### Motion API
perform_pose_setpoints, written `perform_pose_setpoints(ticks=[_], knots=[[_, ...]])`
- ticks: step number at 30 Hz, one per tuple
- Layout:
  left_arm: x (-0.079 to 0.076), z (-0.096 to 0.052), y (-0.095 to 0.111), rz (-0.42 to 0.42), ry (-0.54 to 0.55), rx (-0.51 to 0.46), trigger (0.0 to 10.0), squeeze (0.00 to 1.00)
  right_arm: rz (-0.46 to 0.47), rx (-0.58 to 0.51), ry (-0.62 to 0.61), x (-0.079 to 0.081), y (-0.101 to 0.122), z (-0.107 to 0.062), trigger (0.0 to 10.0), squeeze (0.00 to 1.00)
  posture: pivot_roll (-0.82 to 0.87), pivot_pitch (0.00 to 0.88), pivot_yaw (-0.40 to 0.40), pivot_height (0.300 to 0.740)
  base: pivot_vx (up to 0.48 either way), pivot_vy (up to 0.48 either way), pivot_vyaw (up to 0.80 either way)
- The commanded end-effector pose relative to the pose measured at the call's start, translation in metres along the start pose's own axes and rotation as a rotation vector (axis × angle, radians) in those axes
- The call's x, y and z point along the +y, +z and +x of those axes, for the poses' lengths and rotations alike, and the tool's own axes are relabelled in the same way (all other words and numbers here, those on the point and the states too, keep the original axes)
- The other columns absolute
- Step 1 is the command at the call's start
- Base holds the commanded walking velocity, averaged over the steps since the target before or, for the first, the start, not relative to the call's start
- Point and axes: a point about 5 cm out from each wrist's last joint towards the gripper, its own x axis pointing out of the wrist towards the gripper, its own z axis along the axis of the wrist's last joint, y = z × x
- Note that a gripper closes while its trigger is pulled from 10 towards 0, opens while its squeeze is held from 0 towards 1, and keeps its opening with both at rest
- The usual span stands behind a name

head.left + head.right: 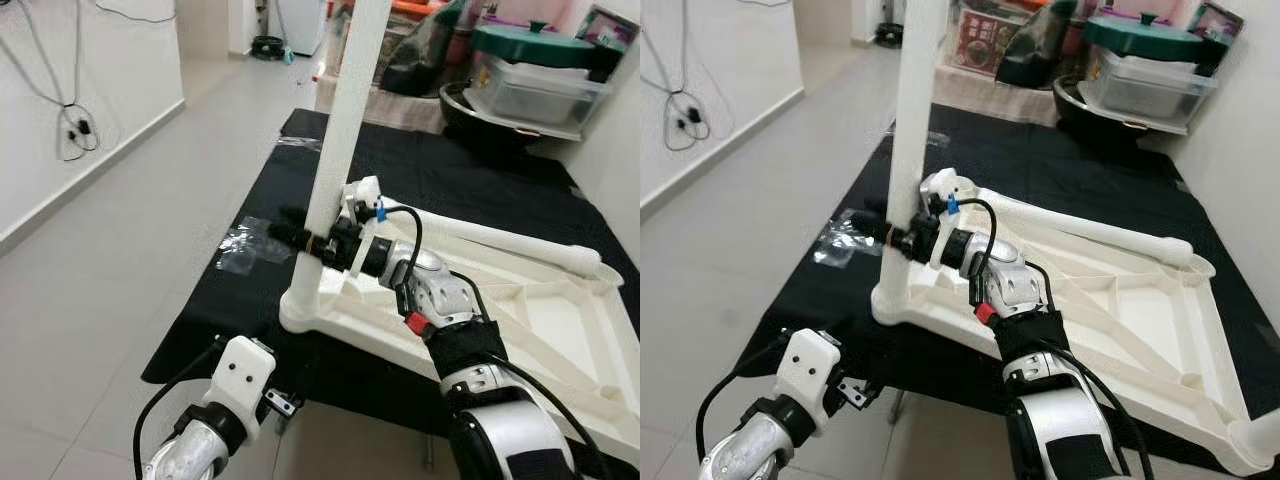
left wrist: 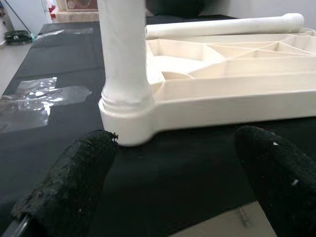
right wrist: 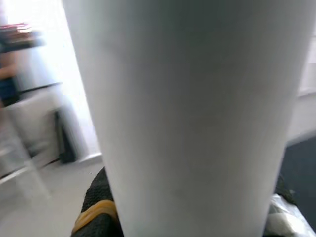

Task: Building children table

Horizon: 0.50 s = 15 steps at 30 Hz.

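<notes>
A cream plastic table top [image 1: 560, 330] lies upside down on a black cloth [image 1: 460, 170]. One white leg [image 1: 340, 130] stands upright in its near-left corner socket [image 1: 305, 305]. My right gripper [image 1: 310, 240] is shut on that leg just above the socket; the leg [image 3: 197, 118] sits close before the right wrist camera. A second white leg [image 1: 510, 240] lies flat along the far rim. My left gripper [image 2: 173, 163] hangs open near the cloth's front edge, facing the socket [image 2: 128, 116], its black fingers [image 2: 69, 177] wide apart.
Clear plastic wrap [image 1: 245, 245] lies on the cloth left of the leg. Storage boxes and a green-lidded pot [image 1: 535, 45] stand at the far right. Grey floor tiles [image 1: 110, 290] run along the left, with a white wall and dangling cables [image 1: 75, 125].
</notes>
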Motion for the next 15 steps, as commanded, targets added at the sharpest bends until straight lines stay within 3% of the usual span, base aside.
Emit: perform_pose_setpoints(ticks=[1,2,3,4,5,7,10,15], knots=[[-0.003,0.0,-0.002,-0.01,-0.011,0.01,10.0,0.0,0.067,-0.049,-0.312,-0.024,-0.001,-0.013,0.0,0.0,0.13,0.05,-0.153,0.74,0.0,0.0,0.0],[-0.003,0.0,-0.002,-0.01,-0.011,0.01,10.0,0.0,0.067,-0.049,-0.312,-0.024,-0.001,-0.013,0.0,0.0,0.13,0.05,-0.153,0.74,0.0,0.0,0.0],[-0.002,0.0,-0.002,-0.01,-0.011,0.01,10.0,0.0,0.036,-0.041,-0.572,-0.035,-0.004,-0.024,0.0,0.0,0.12,0.048,-0.148,0.74,0.0,0.0,0.0],[-0.002,0.0,-0.002,-0.01,-0.011,0.01,10.0,0.0,0.036,-0.041,-0.572,-0.035,-0.004,-0.024,0.0,0.0,0.12,0.048,-0.148,0.74,0.0,0.0,0.0],[-0.002,0.001,-0.002,-0.009,-0.013,0.011,10.0,0.0,0.009,-0.037,-0.834,-0.043,-0.008,-0.041,0.0,0.0,0.12,0.048,-0.148,0.74,0.0,0.0,0.0],[-0.002,0.001,-0.002,-0.007,-0.014,0.011,10.0,0.0,0.023,-0.034,-1.143,-0.04,-0.016,-0.065,0.0,0.0,0.13,0.047,-0.149,0.74,0.0,0.0,0.0],[-0.002,0.001,-0.002,-0.006,-0.015,0.012,10.0,0.0,0.041,-0.03,-1.189,-0.037,-0.018,-0.069,0.0,0.0,0.13,0.047,-0.149,0.74,0.0,0.0,0.0],[-0.001,0.001,-0.002,-0.003,-0.015,0.011,10.0,0.0,0.075,-0.004,-1.224,-0.018,-0.028,-0.053,0.0,0.0,0.13,0.046,-0.149,0.74,0.0,0.0,0.0]])
